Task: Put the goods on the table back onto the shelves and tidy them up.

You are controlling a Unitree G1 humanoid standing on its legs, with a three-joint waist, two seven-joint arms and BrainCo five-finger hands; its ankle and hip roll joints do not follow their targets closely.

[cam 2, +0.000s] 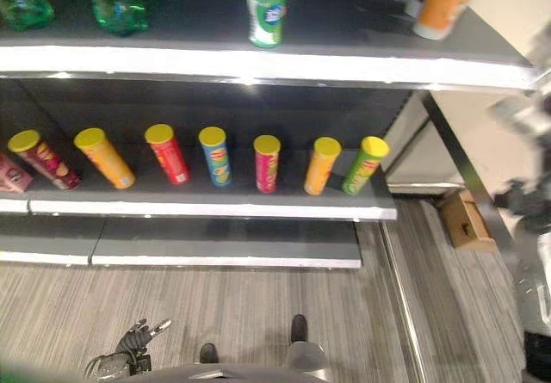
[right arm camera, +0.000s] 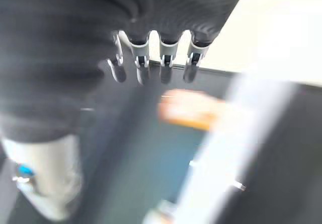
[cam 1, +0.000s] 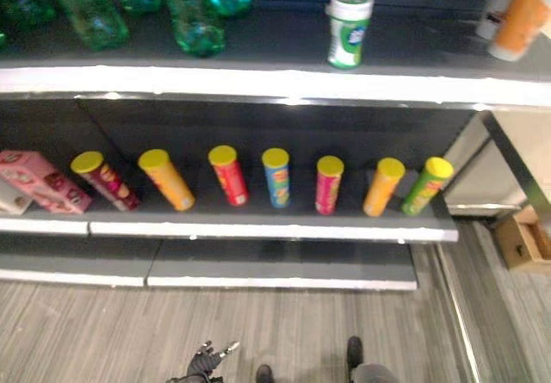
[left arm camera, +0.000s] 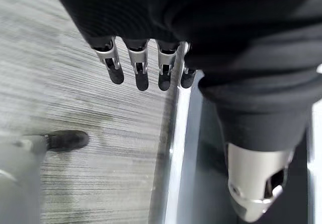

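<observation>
— What's on the floor (cam 1: 103, 331)?
— A cardboard box (cam 1: 523, 241), far right, near the cream wall (cam 1: 516, 155).
— And the floor itself?
— Grey, striped. A metal strip (cam 1: 456, 305) runs along it, just beside the box.

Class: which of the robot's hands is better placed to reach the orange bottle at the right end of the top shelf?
Probably the right hand: it is open, with the orange bottle apparently just past its fingers. The left hand hangs open, low by the floor.
</observation>
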